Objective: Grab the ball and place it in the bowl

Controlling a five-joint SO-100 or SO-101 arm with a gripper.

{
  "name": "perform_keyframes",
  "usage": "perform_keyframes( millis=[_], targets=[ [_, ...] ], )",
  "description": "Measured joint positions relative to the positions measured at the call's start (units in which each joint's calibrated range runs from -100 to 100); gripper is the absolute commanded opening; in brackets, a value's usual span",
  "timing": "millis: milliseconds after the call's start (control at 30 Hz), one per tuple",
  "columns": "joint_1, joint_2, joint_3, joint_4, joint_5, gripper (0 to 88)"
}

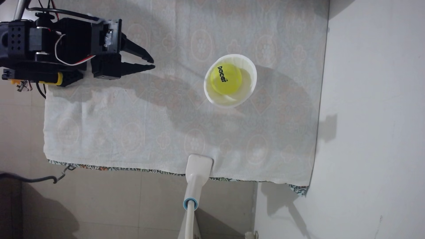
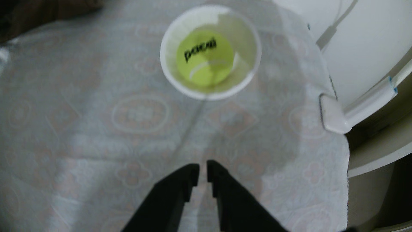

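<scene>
The yellow-green ball (image 1: 226,79) with black lettering lies inside the white bowl (image 1: 250,75) on the patterned cloth, right of centre in the fixed view. In the wrist view the ball (image 2: 205,59) sits in the bowl (image 2: 169,40) near the top, its white seam showing. My black gripper (image 1: 153,63) hangs at the upper left of the fixed view, well to the left of the bowl. Its tips nearly meet with nothing between them. The wrist view shows the gripper (image 2: 202,166) at the bottom, a thin gap between the fingertips, far short of the bowl.
A white lamp clamp (image 1: 199,166) with a blue ring (image 1: 190,203) grips the cloth's lower edge in the fixed view, and the clamp (image 2: 334,116) is at the right in the wrist view. The cloth (image 1: 138,128) ends at a wall on the right.
</scene>
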State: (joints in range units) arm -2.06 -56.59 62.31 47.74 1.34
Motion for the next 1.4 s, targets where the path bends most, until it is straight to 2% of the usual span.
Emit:
perform_keyframes(
  millis=[200,500,1100,1400],
  targets=[
    [-3.1,-6.9,14.1,-2.7,0.6,0.2],
    [-2.9,-12.3,21.5,-2.7,0.6,0.2],
    [-2.3,-31.7,30.3,8.9,-0.5,0.2],
    [-2.5,-34.1,34.7,9.3,-0.8,0.2]
  ],
)
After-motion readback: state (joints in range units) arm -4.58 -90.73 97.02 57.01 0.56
